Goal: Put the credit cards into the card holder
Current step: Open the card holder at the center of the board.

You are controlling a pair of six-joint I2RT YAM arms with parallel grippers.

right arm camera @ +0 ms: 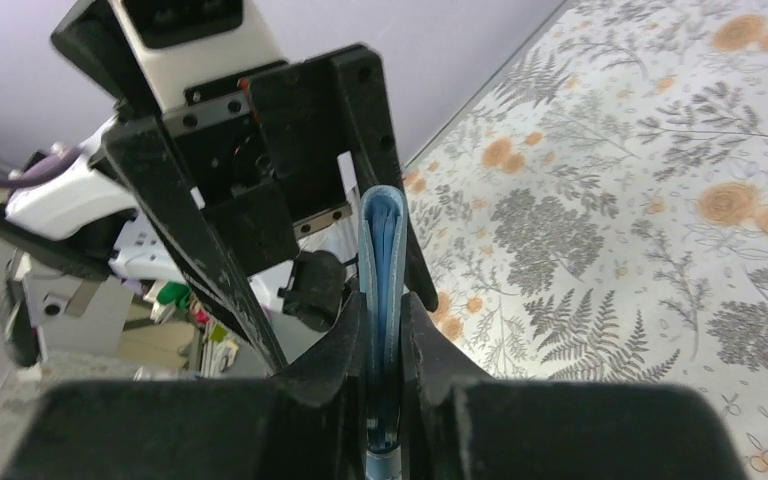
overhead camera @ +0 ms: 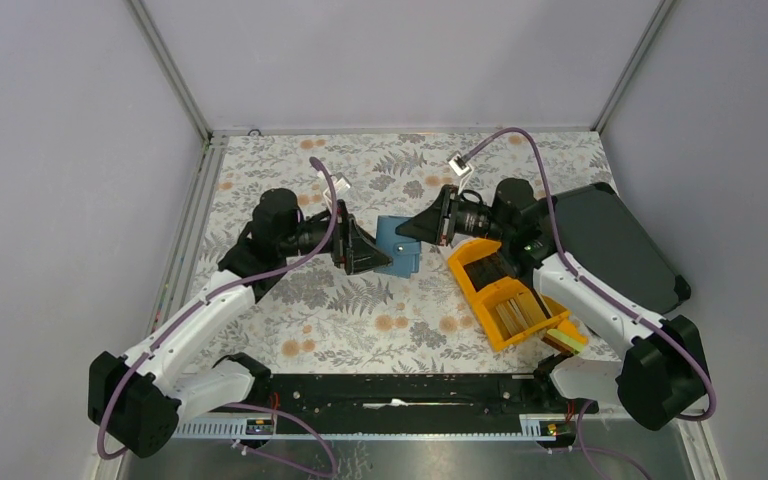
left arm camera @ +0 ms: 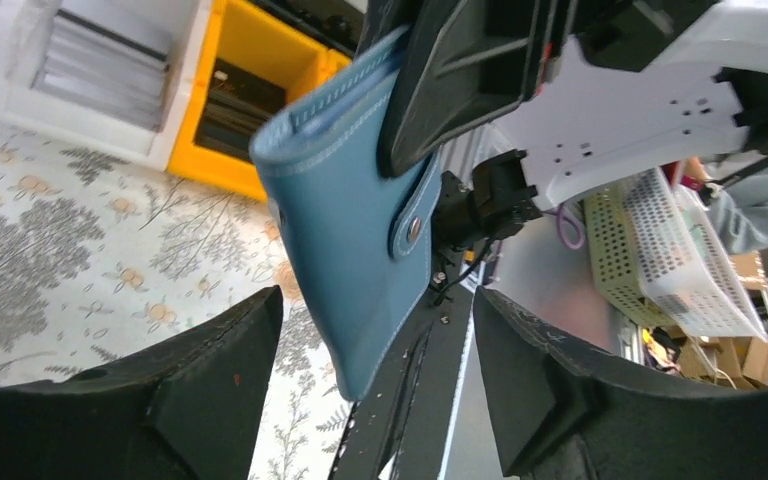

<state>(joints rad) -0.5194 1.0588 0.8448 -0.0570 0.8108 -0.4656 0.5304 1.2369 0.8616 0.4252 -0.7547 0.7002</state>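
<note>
Right gripper (right arm camera: 385,322) clamps closed wallet (overhead camera: 397,247) aloft; left gripper (left arm camera: 375,305) released, jaws wide. Cards (overhead camera: 482,272) unloaded, in orange bin (overhead camera: 500,340).

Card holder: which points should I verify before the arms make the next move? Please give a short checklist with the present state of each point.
1. Right gripper is shut on the card holder: ok.
2. Left gripper is open, with its fingers apart from the card holder: ok.
3. Card holder is lifted off the table: ok.
4. Card holder is opened to take cards: not ok. It is folded, and the tab lies across its edge.
5. Credit cards are visible in the orange bin: ok.
6. A card is already inside the card holder: cannot tell.
</note>
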